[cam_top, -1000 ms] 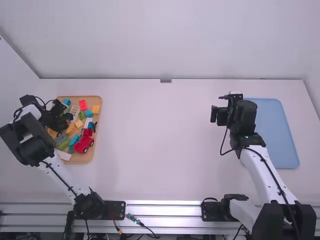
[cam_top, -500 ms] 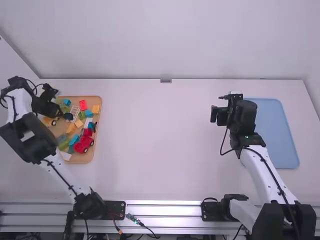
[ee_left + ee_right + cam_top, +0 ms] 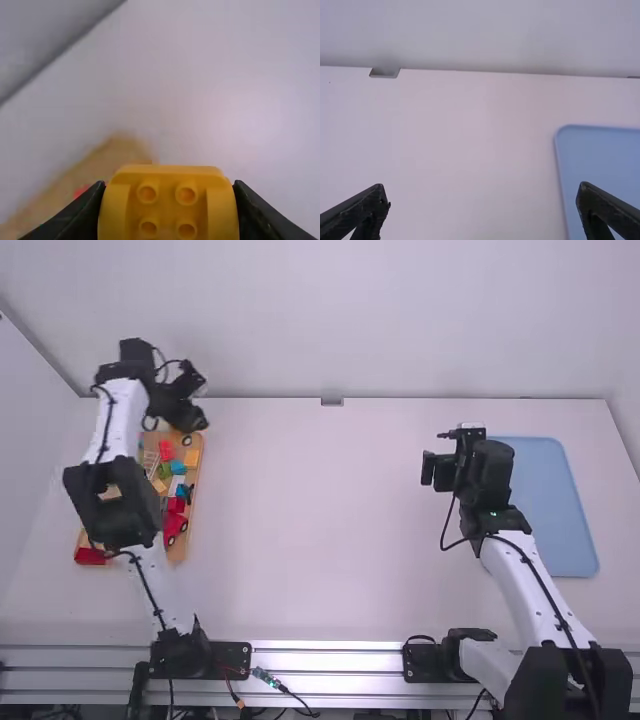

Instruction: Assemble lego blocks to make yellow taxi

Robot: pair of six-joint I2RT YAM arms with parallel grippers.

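Beyond the left gripper [image 3: 197, 422], a pale wall [image 3: 330, 320] meets the white desk [image 3: 320, 510] along a thin seam [image 3: 480, 398]. A side wall [image 3: 28, 410] stands left of the gripper; rightward, a grey notch [image 3: 332, 401] marks the desk's far edge.

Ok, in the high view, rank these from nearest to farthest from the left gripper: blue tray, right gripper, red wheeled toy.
1. Red wheeled toy: left, in the wooden tray.
2. Right gripper: right of middle.
3. Blue tray: far right.
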